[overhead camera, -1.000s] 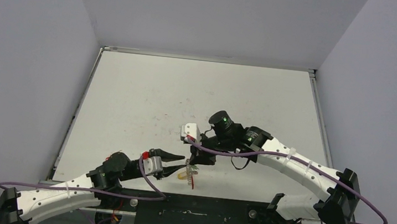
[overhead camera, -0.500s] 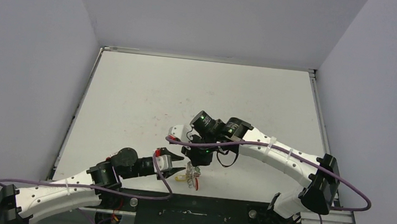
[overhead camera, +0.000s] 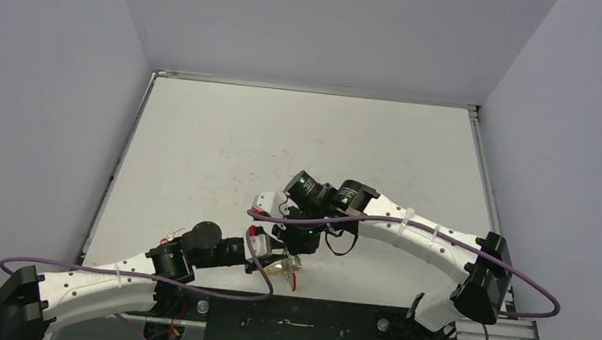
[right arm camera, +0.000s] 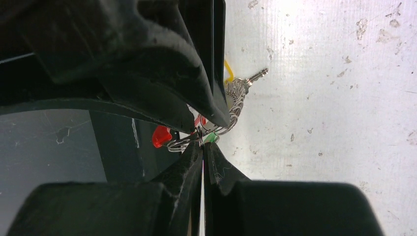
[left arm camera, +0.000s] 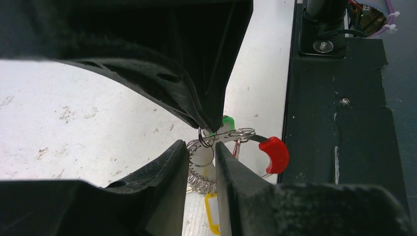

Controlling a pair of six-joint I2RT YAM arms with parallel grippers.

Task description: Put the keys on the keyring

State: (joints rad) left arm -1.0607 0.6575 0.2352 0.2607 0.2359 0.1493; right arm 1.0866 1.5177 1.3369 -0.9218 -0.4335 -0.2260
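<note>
Black jaws of the left gripper (left arm camera: pixel 200 147) stand a little apart, with a small split ring (left arm camera: pixel 201 156) sitting in the gap. Whether they nip it or merely flank it is unclear from the wrist view. A yellow tag (left arm camera: pixel 211 216) hangs below. Just right of this is the keyring (left arm camera: pixel 243 132), its thin wire running to a red plastic piece (left arm camera: pixel 274 154), with a green tag (left arm camera: pixel 226 121) tucked behind it. The keys (right arm camera: pixel 255 76) bunch against that wire. The whole cluster sits at the near edge of the desk (overhead camera: pixel 284 134), between the two arms.

From the right, the right gripper (right arm camera: pixel 201 145) reaches in with its jaws pressed together on the keyring's wire, steadying it.

The step in hand looks like the threading itself: one arm holds the ring while the other works a key's loop onto it. The next move calls for the left jaws to take a firm hold of the small ring and slide it along the wire, with the right grip unmoved.

The fingertips crowd each other, leaving little room. The tangled tags could snag. The black mounting plate (left arm camera: pixel 344 147) lies just beyond the desk's near edge, where a dropped key might land. A purple cable (overhead camera: pixel 410 225) drapes along the right arm.
</note>
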